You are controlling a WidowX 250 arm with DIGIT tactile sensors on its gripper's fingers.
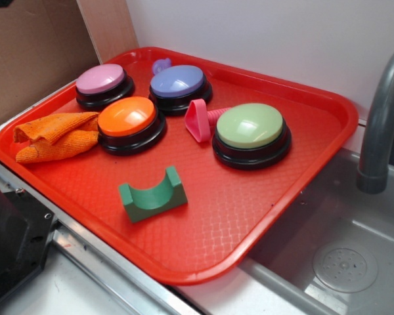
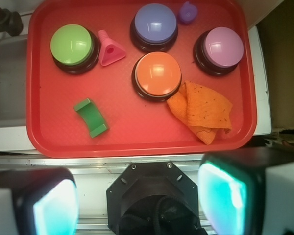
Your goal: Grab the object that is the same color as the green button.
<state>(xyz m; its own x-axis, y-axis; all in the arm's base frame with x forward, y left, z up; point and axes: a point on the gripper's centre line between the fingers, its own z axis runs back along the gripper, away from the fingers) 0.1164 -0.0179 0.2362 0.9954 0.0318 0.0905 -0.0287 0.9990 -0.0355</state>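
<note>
The dark-green arch block [image 1: 152, 195] lies on the red tray [image 1: 262, 216] near its front edge, notch upward; the wrist view shows the block [image 2: 90, 117] at the tray's lower left. The pale-green domed button [image 1: 251, 132] stands on a black base behind and right of the block, and in the wrist view the button [image 2: 72, 47] is at upper left. My gripper [image 2: 139, 200] is open and empty, high above the counter edge just off the tray, with its two pads [image 2: 221, 198] wide apart. The gripper does not show in the exterior view.
Orange [image 1: 129, 122], pink [image 1: 102, 83] and blue-purple [image 1: 178, 86] buttons stand on the tray. A pink funnel-like piece [image 1: 201, 119] lies beside the green button, an orange cloth [image 1: 56, 135] at the left, a small purple object [image 1: 161, 65] at the back. A sink with faucet [image 1: 381, 125] is right.
</note>
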